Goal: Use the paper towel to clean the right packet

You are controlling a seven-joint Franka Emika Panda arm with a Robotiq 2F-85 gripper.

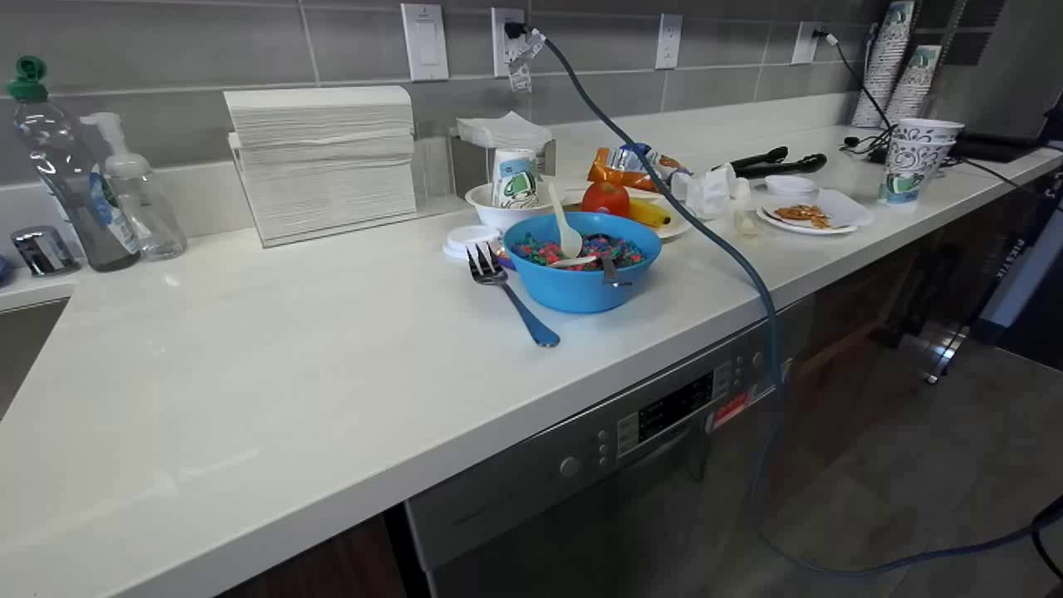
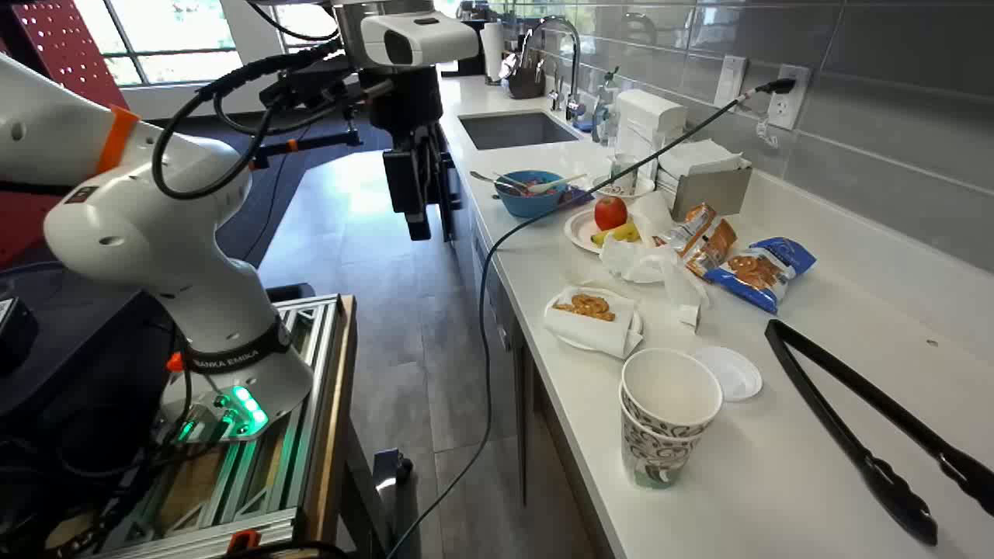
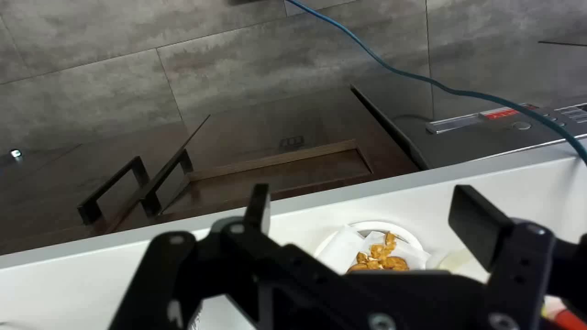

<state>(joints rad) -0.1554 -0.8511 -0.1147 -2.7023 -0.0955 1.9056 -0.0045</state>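
A crumpled white paper towel (image 2: 641, 260) lies on the counter beside the fruit plate; it also shows in an exterior view (image 1: 708, 193). Behind it lie two snack packets: an orange-brown packet (image 2: 705, 242) and a blue packet (image 2: 762, 272), the blue one to its right in that view. The packets overlap in an exterior view, where the orange one (image 1: 614, 170) is in front. My gripper (image 2: 435, 225) hangs in the air beyond the counter's front edge, apart from everything. In the wrist view its fingers (image 3: 362, 215) are wide apart with nothing between them. The packets are hidden there.
A white plate with brown snack pieces (image 2: 565, 330) sits near the counter's front edge. Stacked paper cups (image 2: 660, 454), black tongs (image 2: 823, 419), a white lid (image 2: 742, 375), a blue bowl (image 2: 528, 203) and an apple (image 2: 611, 213) stand around. A cable (image 2: 660, 151) hangs across the counter.
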